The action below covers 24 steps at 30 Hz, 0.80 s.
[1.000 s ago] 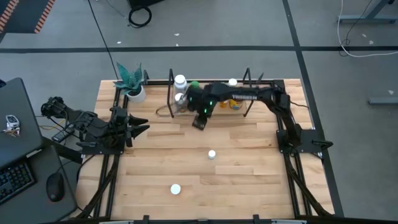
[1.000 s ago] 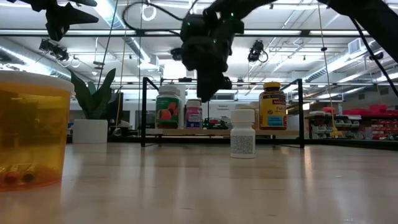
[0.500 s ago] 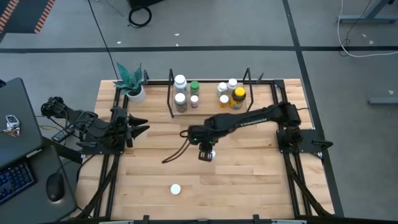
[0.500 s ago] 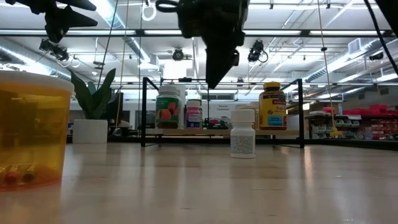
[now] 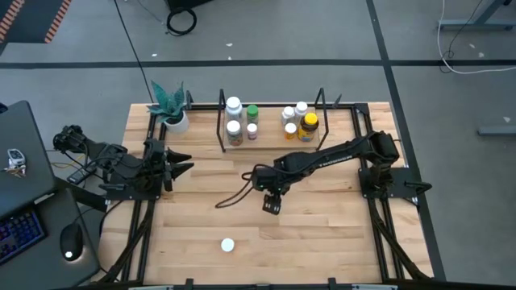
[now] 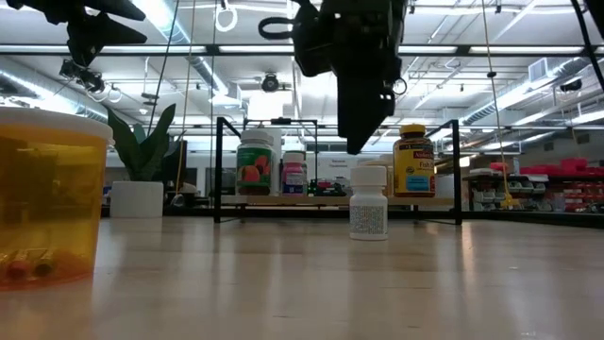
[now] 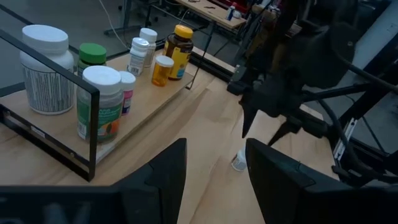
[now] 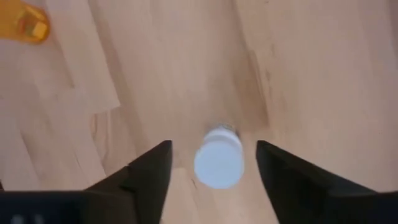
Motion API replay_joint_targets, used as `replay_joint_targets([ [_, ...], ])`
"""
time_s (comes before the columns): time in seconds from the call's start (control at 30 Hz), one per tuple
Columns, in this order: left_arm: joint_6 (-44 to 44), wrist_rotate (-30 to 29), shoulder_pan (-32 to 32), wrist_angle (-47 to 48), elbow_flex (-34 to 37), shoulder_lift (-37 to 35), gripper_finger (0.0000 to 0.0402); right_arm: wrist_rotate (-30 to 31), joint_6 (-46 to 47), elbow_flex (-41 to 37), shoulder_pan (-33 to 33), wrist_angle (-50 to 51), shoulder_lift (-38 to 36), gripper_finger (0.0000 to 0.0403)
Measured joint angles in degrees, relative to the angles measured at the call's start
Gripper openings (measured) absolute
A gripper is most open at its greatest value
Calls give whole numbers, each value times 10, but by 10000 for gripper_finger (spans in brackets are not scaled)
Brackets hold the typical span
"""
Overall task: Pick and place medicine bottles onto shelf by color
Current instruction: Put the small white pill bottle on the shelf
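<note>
One white bottle (image 8: 217, 157) sits right below my right pincer (image 8: 211, 163), fingers spread wide — I'd lower, then close — left arm waits aside.

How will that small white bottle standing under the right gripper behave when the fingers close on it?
The white bottle stands upright, narrow and taller than wide in the low view, so an off-centre touch would probably tip it. Its round body may then roll. The right gripper is open and straddles it evenly, so a centred squeeze looks likely to hold.
</note>
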State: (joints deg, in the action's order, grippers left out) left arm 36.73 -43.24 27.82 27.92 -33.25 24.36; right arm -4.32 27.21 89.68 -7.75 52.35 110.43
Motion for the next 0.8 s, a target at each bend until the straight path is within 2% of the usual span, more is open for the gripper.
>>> replay_joint_targets([
  [0.2,1,0,0,0,0,0,172,35,-20,-11,-17,-4,0,303],
  [0.33,1,0,0,0,0,0,172,36,-34,-42,-19,-21,0,321],
  [0.57,1,0,0,0,0,0,172,33,-49,-97,-19,-92,1,311],
  [0.8,1,0,0,0,0,0,172,33,-59,-136,-13,-156,1,273],
])
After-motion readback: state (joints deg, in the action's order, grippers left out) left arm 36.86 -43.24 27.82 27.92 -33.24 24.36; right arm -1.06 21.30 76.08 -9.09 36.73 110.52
